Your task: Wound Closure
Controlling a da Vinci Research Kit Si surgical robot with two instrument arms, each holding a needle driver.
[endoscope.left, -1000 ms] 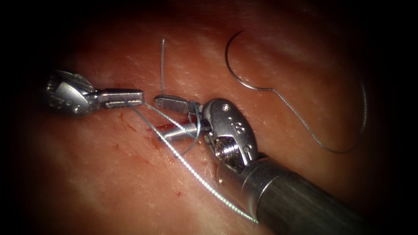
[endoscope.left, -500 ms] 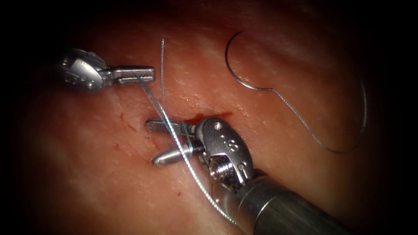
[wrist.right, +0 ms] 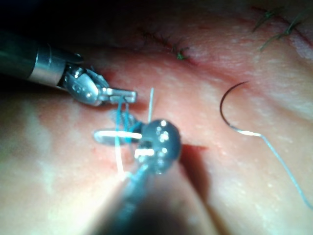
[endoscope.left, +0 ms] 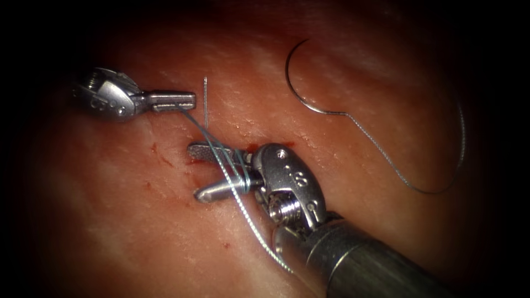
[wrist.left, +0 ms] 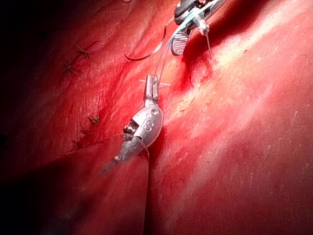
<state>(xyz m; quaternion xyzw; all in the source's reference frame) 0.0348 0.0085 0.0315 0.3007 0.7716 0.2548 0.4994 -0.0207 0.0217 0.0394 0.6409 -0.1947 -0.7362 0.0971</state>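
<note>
Quick read of where you're at: your left tool (endoscope.left: 185,101) has its jaws clamped on the thread (endoscope.left: 212,146), up and to the left of the cut (endoscope.left: 265,148). Your right tool (endoscope.left: 204,172) has its jaws spread wide and holds nothing between them, but the thread is wrapped around them near the hinge.

The bit that matters is the short free tail of thread (endoscope.left: 205,102). It stands nearly upright, rising out of the tissue (endoscope.left: 359,182) just right of your left tool's tip and above the right tool's upper jaw. So its long axis runs up-down in the endoscope view, roughly crosswise to the right tool's jaws, which point left. The left tool's tip is nearer the tail, just beside it, but it's busy; the right tool's open jaws sit a little below the tail's base.

The needle (endoscope.left: 295,83) isn't held by either tool. It's lying flat on the tissue well off to the right of the cut, not in the tissue, with its thread trailing away in a big loop further right.
</note>
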